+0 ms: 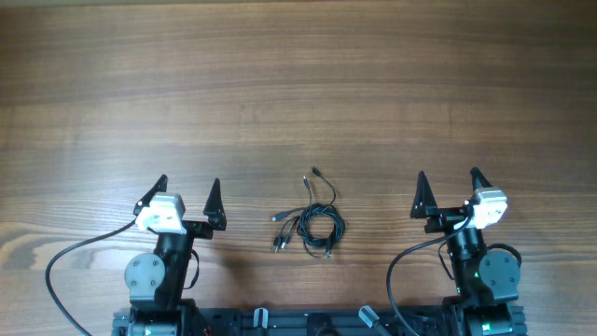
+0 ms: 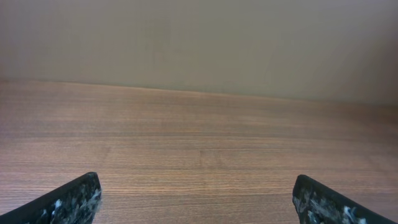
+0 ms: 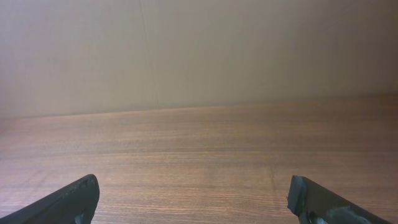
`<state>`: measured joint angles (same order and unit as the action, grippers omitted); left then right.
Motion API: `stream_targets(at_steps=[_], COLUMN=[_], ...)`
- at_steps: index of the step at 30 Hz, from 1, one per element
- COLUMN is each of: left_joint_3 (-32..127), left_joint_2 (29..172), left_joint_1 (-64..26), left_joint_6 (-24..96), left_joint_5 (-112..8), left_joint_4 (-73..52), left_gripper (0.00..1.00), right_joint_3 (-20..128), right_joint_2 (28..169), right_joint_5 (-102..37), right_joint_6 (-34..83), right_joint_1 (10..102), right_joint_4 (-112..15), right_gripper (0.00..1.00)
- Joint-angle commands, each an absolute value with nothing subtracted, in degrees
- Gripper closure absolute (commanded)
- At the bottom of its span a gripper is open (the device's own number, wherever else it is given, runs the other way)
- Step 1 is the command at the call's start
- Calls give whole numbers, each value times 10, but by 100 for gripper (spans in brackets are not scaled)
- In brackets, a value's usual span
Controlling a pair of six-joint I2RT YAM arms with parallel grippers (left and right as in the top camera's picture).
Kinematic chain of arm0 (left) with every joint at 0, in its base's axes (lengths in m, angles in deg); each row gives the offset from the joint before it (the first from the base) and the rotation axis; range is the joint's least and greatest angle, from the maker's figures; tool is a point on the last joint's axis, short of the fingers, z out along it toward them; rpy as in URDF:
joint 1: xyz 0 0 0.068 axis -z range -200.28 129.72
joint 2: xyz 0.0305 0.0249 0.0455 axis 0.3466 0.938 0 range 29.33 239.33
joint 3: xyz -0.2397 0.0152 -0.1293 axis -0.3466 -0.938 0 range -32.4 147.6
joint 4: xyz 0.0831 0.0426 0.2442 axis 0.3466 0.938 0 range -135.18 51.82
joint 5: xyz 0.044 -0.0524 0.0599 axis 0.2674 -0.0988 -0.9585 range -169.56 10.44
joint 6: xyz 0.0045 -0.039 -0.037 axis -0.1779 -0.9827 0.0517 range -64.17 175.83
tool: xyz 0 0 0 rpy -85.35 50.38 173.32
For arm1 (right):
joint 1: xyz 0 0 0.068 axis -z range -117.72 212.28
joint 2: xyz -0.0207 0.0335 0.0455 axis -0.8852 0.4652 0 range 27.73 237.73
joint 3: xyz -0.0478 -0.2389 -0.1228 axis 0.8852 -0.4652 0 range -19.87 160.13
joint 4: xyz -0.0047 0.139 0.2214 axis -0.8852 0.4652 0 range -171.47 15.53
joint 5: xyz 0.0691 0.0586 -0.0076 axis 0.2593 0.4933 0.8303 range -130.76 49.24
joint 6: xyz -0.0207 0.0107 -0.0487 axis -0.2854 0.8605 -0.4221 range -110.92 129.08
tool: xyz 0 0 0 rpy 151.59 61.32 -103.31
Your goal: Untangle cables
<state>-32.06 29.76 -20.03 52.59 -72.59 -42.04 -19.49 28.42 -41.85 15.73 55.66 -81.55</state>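
**Cables lie loose between two wide-spread grippers**

Cables (image 1: 312, 224), thin and black, sit in a small bundle on the wooden table (image 1: 298, 75). They lie close to the near edge where the arms are mounted, about halfway along that edge. Most of the bundle is a tight round coil. One cord runs out of it toward the far edge and ends in a small plug, and a few short plug ends stick out on the side toward the left arm. Whether the cords are truly knotted or only looped over each other is too fine to tell from above.

The left gripper (image 1: 187, 183) is off to one side of the bundle with its fingers spread wide, holding nothing and touching nothing. In its wrist view the two dark fingertips (image 2: 69, 200) show only at the bottom corners, with bare wood grain between them and a plain wall (image 2: 199, 43) beyond the table's far edge.

The right gripper (image 1: 448, 175) stands the same way on the other side, well apart from the cords, jaws fully parted and empty. Its wrist view shows its fingertips (image 3: 323, 202) low in the corners over bare tabletop.

Thicker black wiring (image 1: 65, 261) loops from each arm's white camera mount (image 1: 160, 214) back to the near edge, clear of the bundle.
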Motion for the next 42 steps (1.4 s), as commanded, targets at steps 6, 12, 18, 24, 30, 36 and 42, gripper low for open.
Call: stream_targets(at_steps=[6, 12, 18, 24, 30, 36, 42], left_joint_3=[-321, -321, -321, -321, -313, -237, -118], left_joint_2=[297, 297, 297, 297, 297, 309, 452], left_joint_1=[-204, -204, -204, -204, -204, -204, -204], left_joint_6=[537, 537, 537, 539, 534, 535, 535], left_joint_5=[-713, -713, -713, -725, -706, -704, -682], left_joint_4=[-415, -415, -415, -415, -416, -343, -284], left_gripper=[0, 0, 0, 0, 0, 0, 0], right_joint_3=[-196, -196, -196, -196, -196, -196, -196], right_joint_2=[286, 286, 286, 286, 286, 286, 286], right_joint_5=[-407, -407, -407, -407, -407, -407, -407], right_joint_6=[167, 167, 167, 167, 167, 167, 167], right_joint_1=[555, 555, 555, 555, 555, 555, 555], right_joint_4=[-818, -818, -818, -818, -818, -818, -818], right_gripper=[0, 0, 0, 0, 0, 0, 0])
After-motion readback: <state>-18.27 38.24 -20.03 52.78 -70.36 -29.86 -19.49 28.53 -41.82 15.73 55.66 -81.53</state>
